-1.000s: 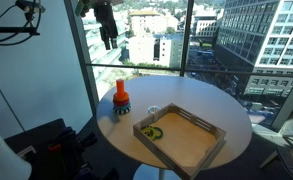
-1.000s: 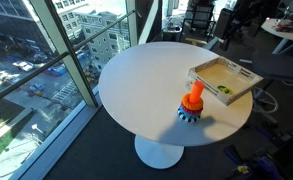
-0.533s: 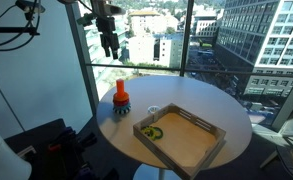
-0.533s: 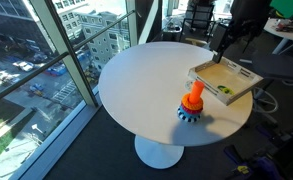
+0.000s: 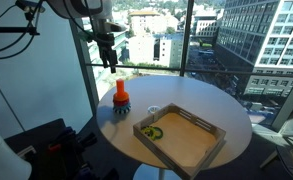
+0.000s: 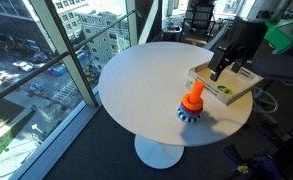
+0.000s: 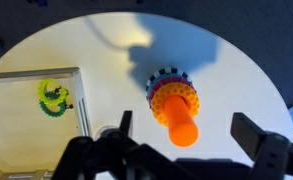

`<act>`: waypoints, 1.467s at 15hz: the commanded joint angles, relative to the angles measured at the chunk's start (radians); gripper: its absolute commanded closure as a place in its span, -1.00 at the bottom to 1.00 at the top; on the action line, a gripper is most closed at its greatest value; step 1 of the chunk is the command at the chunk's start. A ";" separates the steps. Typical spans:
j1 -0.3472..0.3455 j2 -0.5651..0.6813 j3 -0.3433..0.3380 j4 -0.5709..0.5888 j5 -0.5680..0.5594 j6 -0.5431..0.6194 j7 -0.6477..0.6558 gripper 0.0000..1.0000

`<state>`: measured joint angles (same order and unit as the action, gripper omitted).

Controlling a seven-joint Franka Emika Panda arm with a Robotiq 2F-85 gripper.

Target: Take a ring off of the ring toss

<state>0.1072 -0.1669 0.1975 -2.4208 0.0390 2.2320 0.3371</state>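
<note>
The gripper (image 5: 110, 58) has come down since a second ago and now hangs above the ring toss (image 7: 158, 84), with its fingers (image 7: 124, 122) spread wide and empty. The ring (image 7: 174, 100) sits at the top of the stack on the peg, against the red ring; the tray (image 7: 26, 125) lies beside the ring toss on the tabletop (image 5: 216, 110). The ring looks light, stiff and dimpled, but a weak pinch may slip. Its outer rim, on either side of the peg, seems the best hold, followed by a straight lift so the toy does not tip.
</note>
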 commanded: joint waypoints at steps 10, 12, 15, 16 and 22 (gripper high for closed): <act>0.012 0.092 -0.013 -0.106 -0.001 0.216 0.000 -1.00; 0.013 0.094 -0.013 -0.106 -0.001 0.216 0.000 -1.00; 0.013 0.094 -0.013 -0.106 -0.001 0.216 0.000 -1.00; 0.013 0.102 -0.013 -0.106 0.003 0.221 0.001 -1.00; 0.014 0.168 -0.021 -0.111 0.027 0.295 -0.010 -1.00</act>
<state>0.1085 -0.0302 0.1935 -2.5289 0.0437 2.4786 0.3374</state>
